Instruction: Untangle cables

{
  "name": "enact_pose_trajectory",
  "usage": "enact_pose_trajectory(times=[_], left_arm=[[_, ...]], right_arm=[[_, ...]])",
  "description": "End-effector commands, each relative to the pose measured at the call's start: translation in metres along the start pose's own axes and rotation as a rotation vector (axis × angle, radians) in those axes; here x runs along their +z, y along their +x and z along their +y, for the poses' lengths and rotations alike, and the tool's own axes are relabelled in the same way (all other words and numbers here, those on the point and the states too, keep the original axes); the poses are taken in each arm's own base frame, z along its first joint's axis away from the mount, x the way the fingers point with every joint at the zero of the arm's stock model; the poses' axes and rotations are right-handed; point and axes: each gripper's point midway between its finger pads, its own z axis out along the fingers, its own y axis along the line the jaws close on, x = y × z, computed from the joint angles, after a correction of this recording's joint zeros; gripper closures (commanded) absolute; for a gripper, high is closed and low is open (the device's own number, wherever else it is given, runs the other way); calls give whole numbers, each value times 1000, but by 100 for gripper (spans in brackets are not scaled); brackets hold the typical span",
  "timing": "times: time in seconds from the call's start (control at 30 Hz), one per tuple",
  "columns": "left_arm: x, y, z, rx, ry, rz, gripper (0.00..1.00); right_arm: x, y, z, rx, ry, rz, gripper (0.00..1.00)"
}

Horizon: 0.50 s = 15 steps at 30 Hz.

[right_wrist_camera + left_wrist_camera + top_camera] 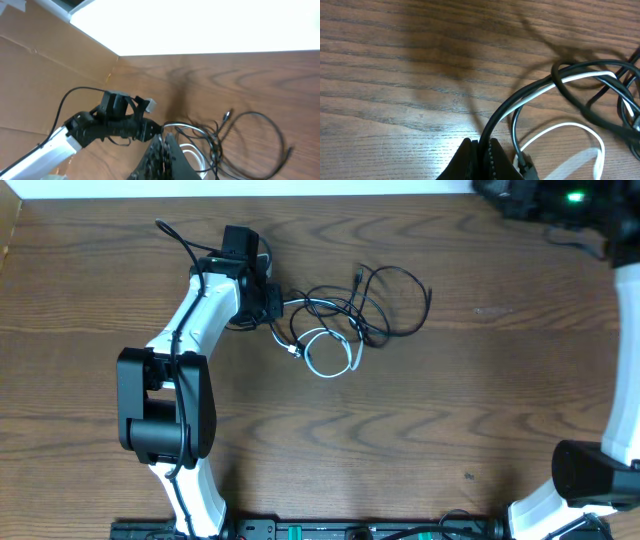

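Left end effector [480, 146] clamps the black cable [493, 120], white cable [570, 124] alongside.

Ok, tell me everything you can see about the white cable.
The white cable is a thin, smooth, plastic-looking cord lying slack on the wooden table, curled in loose loops beside the left pincer. It is tangled: the black cable crosses over it, and one stretch runs alongside that black cord toward the shut pincer. Whether the pincer grips it too is unclear.
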Motion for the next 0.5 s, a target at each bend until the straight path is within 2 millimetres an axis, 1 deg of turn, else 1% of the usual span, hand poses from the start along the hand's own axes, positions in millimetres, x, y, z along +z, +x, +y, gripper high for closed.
enact_pose_trajectory(times=[0.0,0.1,0.13,0.2,0.23,0.27,0.3,0.37,0.47], left_arm=[[5,1,7,13,-21,11,93],[5,-1,4,23,-6,2,93],[3,-3,-1,38,16,-3,92],[-5,-8,-15,84,87,-24,93],[-12,-12,-24,106,129,-42,93],[-19,-16,-30,121,155,-58,93],[-28,-19,-36,138,182,-78,93],[-45,-25,-46,156,216,-117,92],[-75,-31,-54,177,233,-186,92]], right_arm=[[-23,-8,5,-80,11,-37,98],[-18,3,-5,-80,33,1,98],[-13,8,-9,-77,45,21,92],[-1,19,-17,-73,69,66,73],[8,26,-21,-73,77,95,62],[15,31,-24,-73,84,115,57],[23,38,-28,-70,93,139,49],[39,51,-35,-68,114,187,41],[63,70,-50,-59,147,255,35]])
